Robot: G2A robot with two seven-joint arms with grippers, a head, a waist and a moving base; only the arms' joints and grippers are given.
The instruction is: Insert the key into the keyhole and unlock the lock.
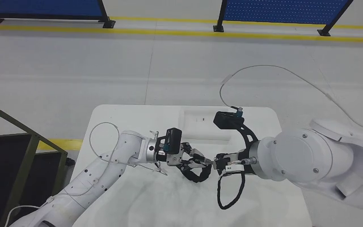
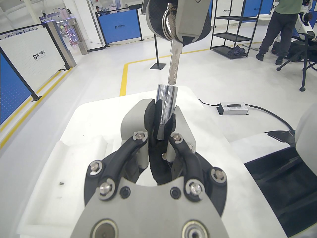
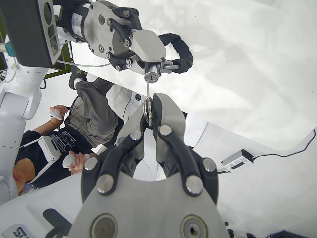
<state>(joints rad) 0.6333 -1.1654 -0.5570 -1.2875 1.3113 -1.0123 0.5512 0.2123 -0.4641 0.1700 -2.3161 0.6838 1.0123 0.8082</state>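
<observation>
My left gripper (image 2: pixel 163 115) is shut on the lock (image 2: pixel 166 107), a chrome cylinder with a black-sleeved cable loop (image 3: pixel 183 55), held above the white table (image 1: pixel 113 130). The keyhole (image 3: pixel 151 77) faces my right gripper (image 3: pixel 149 107), which is shut on the key (image 3: pixel 148 89) at its head and key ring. In the left wrist view the key (image 2: pixel 174 60) is in line with the cylinder, its tip at the cylinder's end face. How far the tip has entered I cannot tell. In the top view the left gripper (image 1: pixel 193 160) and the right gripper (image 1: pixel 216 163) meet tip to tip over the table's middle.
A white foam tray (image 1: pixel 198 122) lies at the table's back edge. A black cable (image 1: pixel 229 196) hangs in a loop under the right arm. A grey power brick (image 2: pixel 234 108) lies on the floor beyond the table.
</observation>
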